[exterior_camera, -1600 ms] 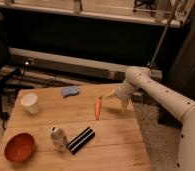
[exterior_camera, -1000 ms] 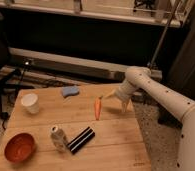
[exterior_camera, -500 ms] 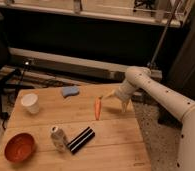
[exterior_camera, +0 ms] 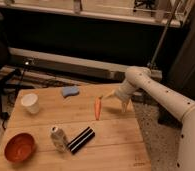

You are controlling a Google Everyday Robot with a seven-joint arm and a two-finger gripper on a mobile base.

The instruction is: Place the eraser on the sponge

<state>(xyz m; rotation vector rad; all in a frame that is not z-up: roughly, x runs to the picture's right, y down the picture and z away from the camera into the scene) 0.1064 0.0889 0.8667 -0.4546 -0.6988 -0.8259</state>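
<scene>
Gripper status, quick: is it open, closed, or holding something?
Gripper: open, holding nothing, just right of the carrot, far from the eraser.

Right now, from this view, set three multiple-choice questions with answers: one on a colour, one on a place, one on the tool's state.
1. The sponge is: A light blue; B green; C yellow.
2. The eraser lies: A on the sponge; B beside the can; C in the bowl.
3. The tool, by the carrot's far end, is: A shut on the carrot; B open and empty; C shut on the eraser.
Answers: 1 A, the pad is pale blue. 2 B, it lies right next to the can, far from the sponge. 3 B, its fingers stand apart with nothing between.
</scene>
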